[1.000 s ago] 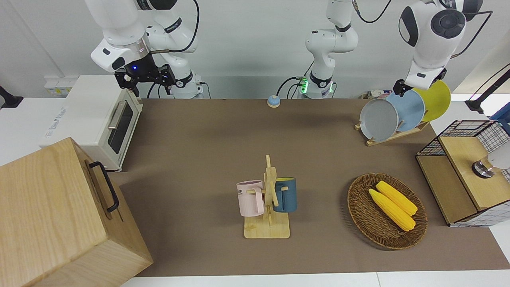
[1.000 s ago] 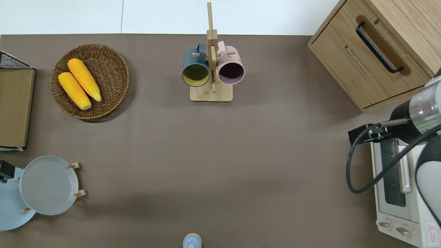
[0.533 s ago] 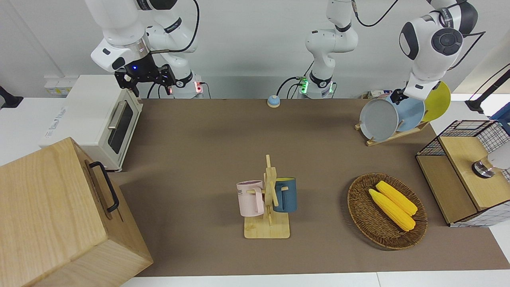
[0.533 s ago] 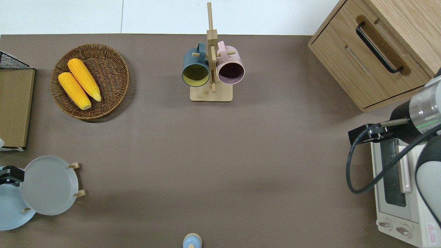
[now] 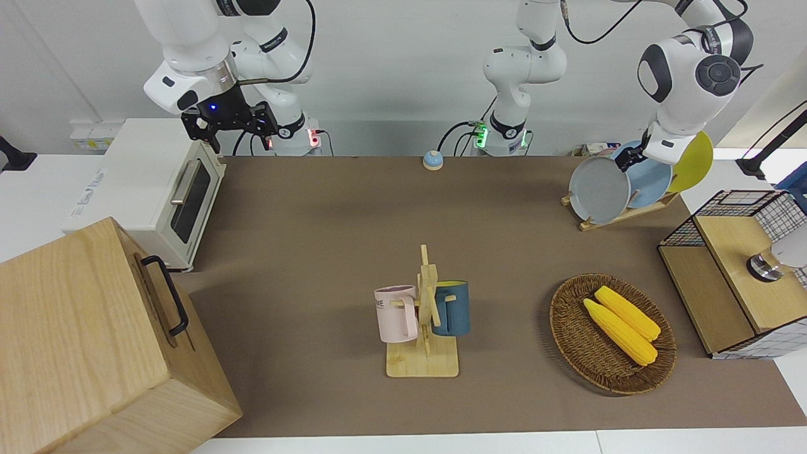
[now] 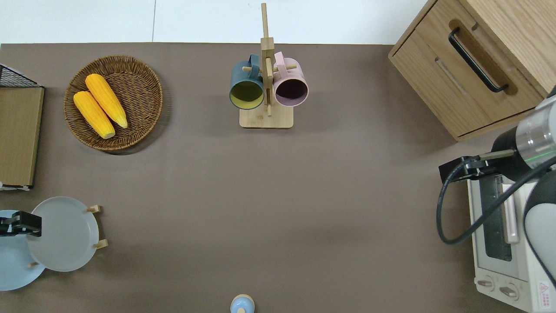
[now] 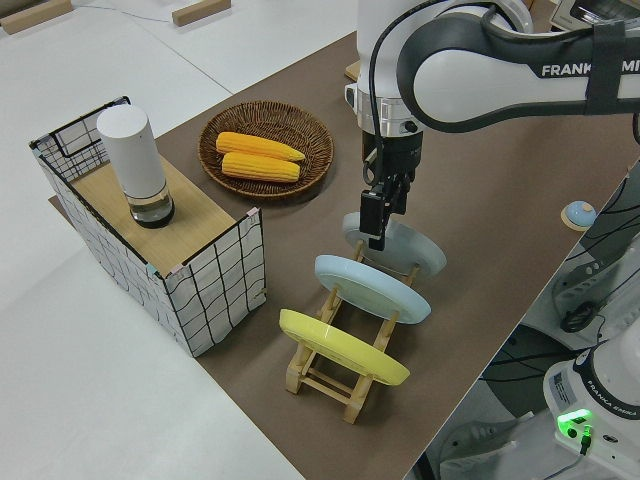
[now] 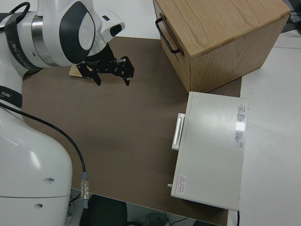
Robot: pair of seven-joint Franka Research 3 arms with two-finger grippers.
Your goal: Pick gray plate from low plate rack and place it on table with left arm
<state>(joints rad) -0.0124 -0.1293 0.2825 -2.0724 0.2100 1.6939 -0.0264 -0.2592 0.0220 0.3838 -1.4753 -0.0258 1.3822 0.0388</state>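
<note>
While the table (image 5: 328, 227) spreads wide under everything, the low plate rack (image 7: 345, 385) sits at its left arm's end, at about eight o'clock in the overhead view. Leaning in the rack's slot nearest the table's middle is the gray plate (image 6: 65, 234), with the light-blue plate (image 7: 372, 288) and yellow plate (image 7: 340, 348) slotted beyond it. Smallest, the left gripper (image 7: 373, 228) hangs at the gray plate's upper rim, though whether its fingers pinch it I cannot tell; the right arm is parked, its fingers spread.

Left hand (image 7: 376, 226) pointing down — whether its fingers are open or closed I cannot tell; right arm parked, hand (image 8: 111, 71) spread.
</note>
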